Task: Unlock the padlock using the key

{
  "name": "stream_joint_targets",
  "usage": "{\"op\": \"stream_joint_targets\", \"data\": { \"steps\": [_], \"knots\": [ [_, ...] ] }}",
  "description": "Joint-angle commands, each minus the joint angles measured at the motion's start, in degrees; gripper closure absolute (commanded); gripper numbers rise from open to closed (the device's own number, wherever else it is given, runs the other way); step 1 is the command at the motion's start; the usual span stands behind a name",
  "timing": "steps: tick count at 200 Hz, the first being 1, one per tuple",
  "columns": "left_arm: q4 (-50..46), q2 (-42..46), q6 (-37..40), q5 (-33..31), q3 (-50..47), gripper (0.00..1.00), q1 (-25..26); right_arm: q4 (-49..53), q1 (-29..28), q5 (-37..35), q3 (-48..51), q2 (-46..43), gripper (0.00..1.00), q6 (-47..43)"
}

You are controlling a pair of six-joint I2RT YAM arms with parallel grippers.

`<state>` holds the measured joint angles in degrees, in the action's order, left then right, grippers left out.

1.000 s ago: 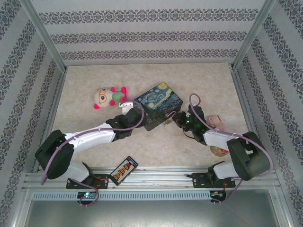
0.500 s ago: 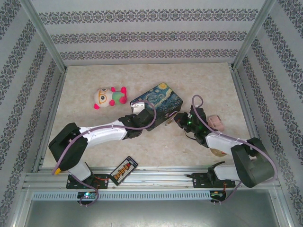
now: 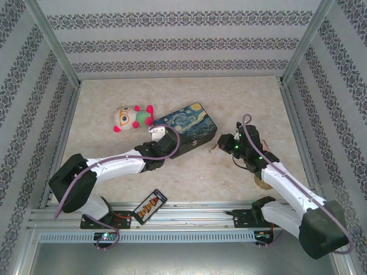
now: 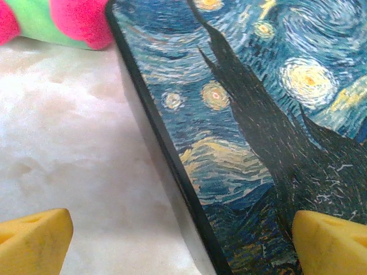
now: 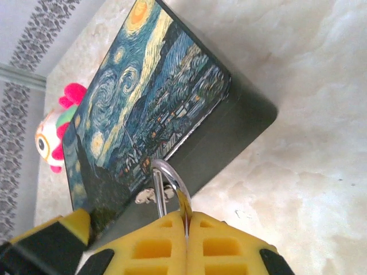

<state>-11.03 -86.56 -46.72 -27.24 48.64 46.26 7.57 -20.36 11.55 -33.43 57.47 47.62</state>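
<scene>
The padlock (image 5: 166, 176) sticks out of my right gripper (image 5: 186, 217), which is shut on its brass body; its silver shackle loops up beside the small hasp (image 5: 150, 196) on the Starry-Night box (image 5: 143, 103). I cannot tell whether the shackle passes through the hasp. From above, the padlock (image 3: 211, 148) sits just off the box's (image 3: 186, 127) near right corner, at my right gripper (image 3: 221, 143). My left gripper (image 4: 183, 246) is open over the box's (image 4: 258, 114) left edge, one finger above the table, the other above the lid. The key is hidden.
A plush toy (image 3: 133, 117) lies left of the box, touching its far left corner. A small colourful abacus (image 3: 150, 205) rests at the front rail. A round tan disc (image 3: 264, 182) lies under my right forearm. Patterned walls enclose the marble tabletop (image 3: 114, 97).
The box has turned and shifted left with my left gripper at its left end. My right gripper has drawn slightly right with the padlock, away from the box's corner.
</scene>
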Motion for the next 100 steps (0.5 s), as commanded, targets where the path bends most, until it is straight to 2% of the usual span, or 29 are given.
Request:
{"op": "stream_joint_targets", "data": {
  "steps": [1, 48, 100],
  "knots": [
    [-4.36, 0.55, 0.82, -1.32, -2.82, 0.03, -2.68, 18.21, 0.36, -3.15, -5.54, -2.30, 1.00, -9.14],
    [-3.07, 2.73, 2.80, -1.13, -3.63, 0.02, -6.06, 36.99, -0.80, -11.30, -12.45, -2.25, 1.00, -15.19],
    [0.21, 4.65, 5.33, -0.83, -4.87, 0.02, -8.80, 43.44, -4.16, -19.00, -15.47, 2.61, 1.00, -16.28]
  ]
}}
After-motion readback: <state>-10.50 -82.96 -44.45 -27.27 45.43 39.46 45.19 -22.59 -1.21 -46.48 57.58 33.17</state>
